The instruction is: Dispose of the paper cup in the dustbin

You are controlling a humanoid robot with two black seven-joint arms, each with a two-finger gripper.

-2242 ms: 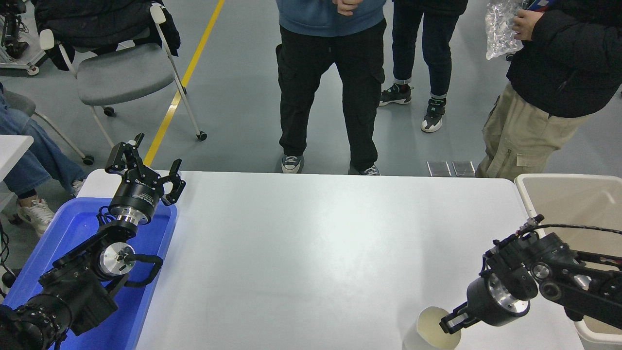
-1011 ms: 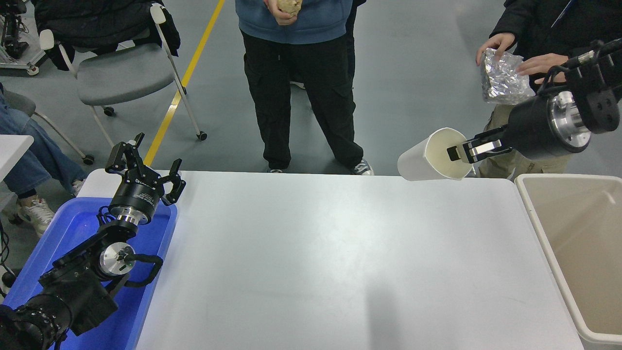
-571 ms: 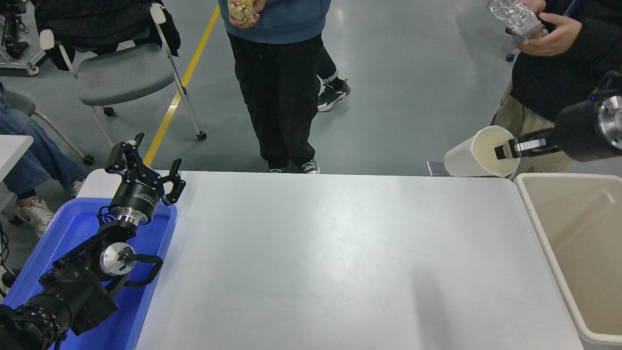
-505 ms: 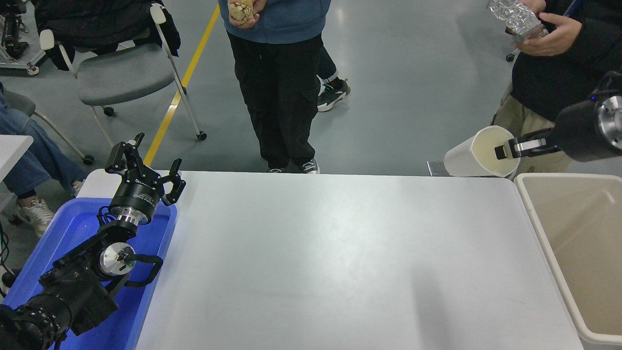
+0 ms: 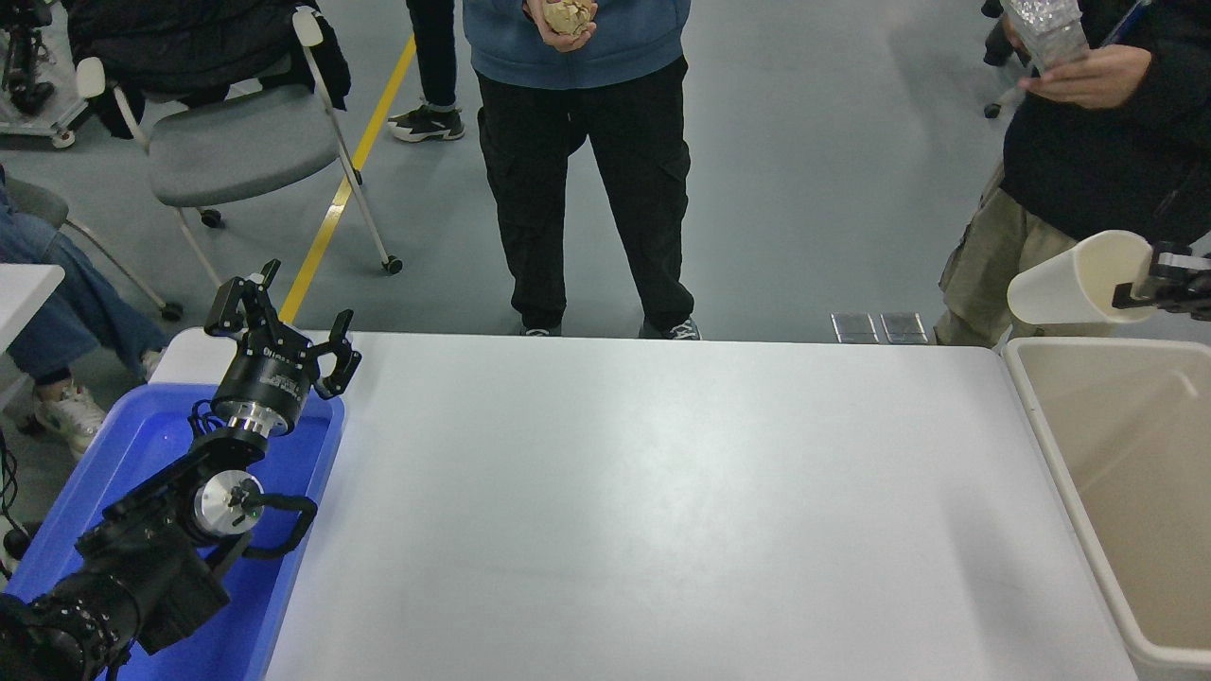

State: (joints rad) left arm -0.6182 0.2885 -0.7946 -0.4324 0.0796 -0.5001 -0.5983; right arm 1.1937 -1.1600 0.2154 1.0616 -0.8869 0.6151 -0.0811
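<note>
The white paper cup lies on its side in the air at the right edge, its cream mouth facing right, just above the far left corner of the beige dustbin. My right gripper comes in from the right edge and is shut on the cup's rim, one finger inside the mouth. Most of the right arm is out of view. My left gripper is parked at the lower left over the blue tray, open and empty.
The blue tray sits at the table's left edge. A person in black trousers stands at the far side. Another person stands right behind the dustbin holding a crinkled clear bag. A grey chair stands far left.
My right gripper has lifted the cup from the table's near right edge and carried it far and right, to above the dustbin's corner. The people have shifted. The left arm has not moved.
</note>
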